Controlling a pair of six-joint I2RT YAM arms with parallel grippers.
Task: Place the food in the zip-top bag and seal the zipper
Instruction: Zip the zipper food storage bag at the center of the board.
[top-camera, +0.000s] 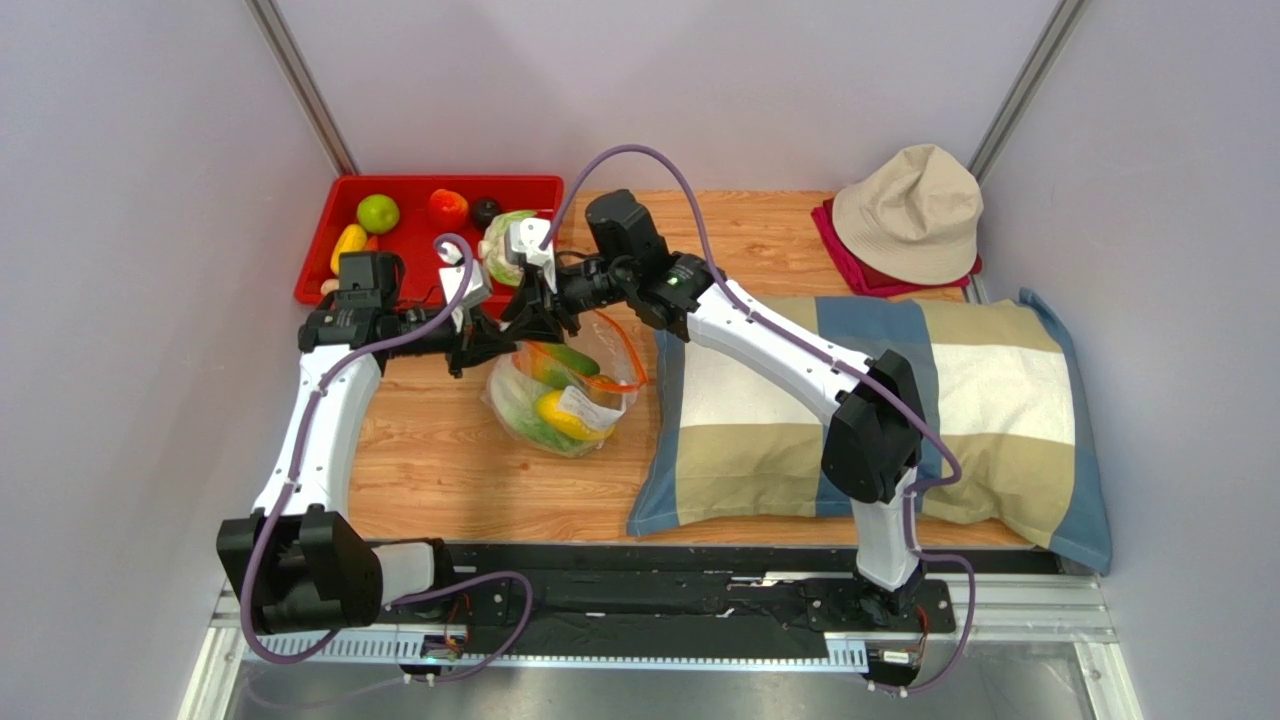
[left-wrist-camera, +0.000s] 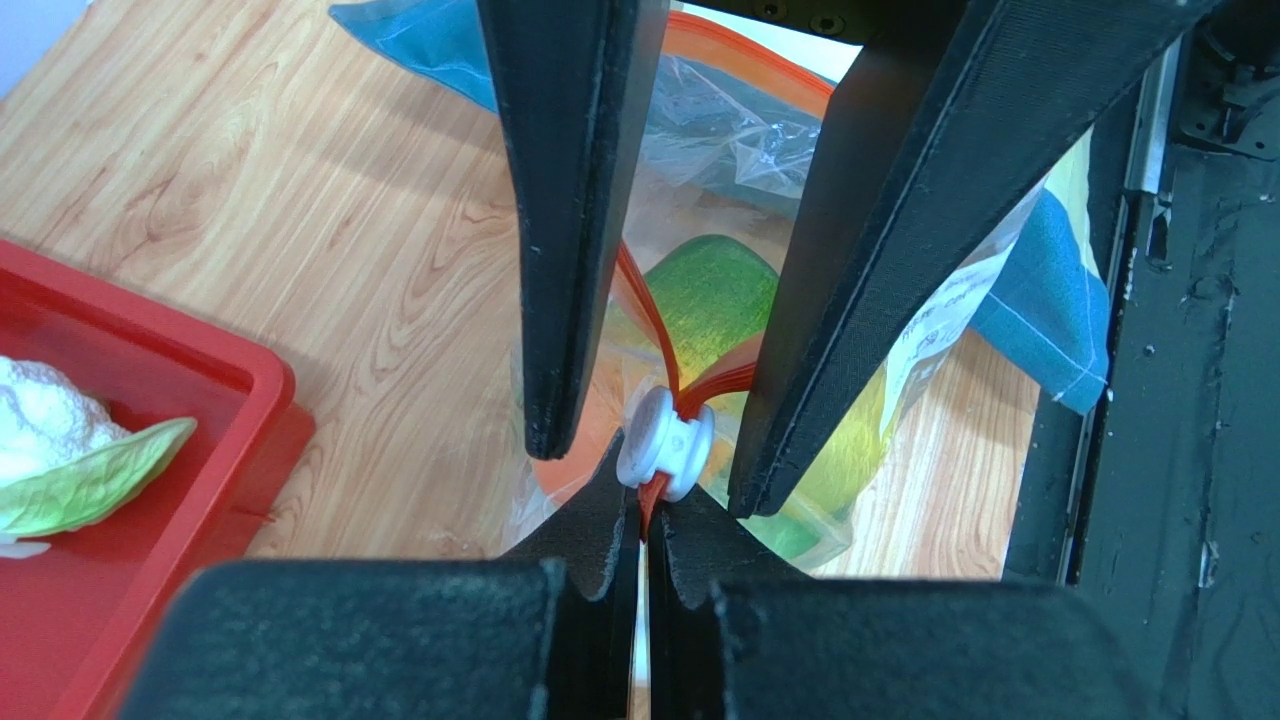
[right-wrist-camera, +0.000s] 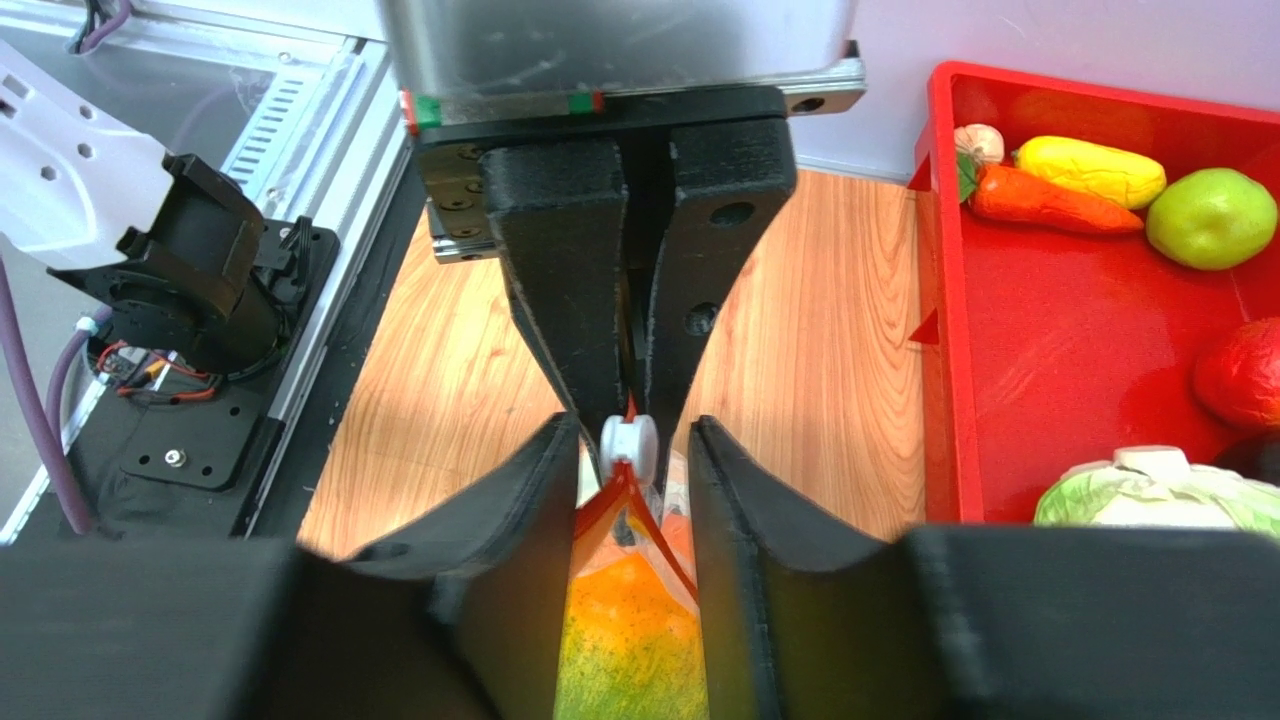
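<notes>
Black fingers of the left end effector (left-wrist-camera: 646, 528) fill the foreground, pressed together on the end of the orange-red zipper (right-wrist-camera: 598, 510), just behind its white slider (left-wrist-camera: 669, 443). Facing it, the right end effector (right-wrist-camera: 628, 450) stands spread, one finger on either side of the slider, seemingly not yet gripping it. Sealing looks to be the step in hand. Next, the right fingers would need to close on the slider and draw it along the strip, away from the left end effector, which anchors the end. Below both, the zip-top bag (top-camera: 564, 393) sits on the wooden worktop (top-camera: 751, 225), crinkly and clear, mouth gaping, with green and yellow food (top-camera: 559, 408) inside. A green apple (top-camera: 377, 213) and other pieces lie in a red tray (top-camera: 410, 192) beyond the left end effector.
</notes>
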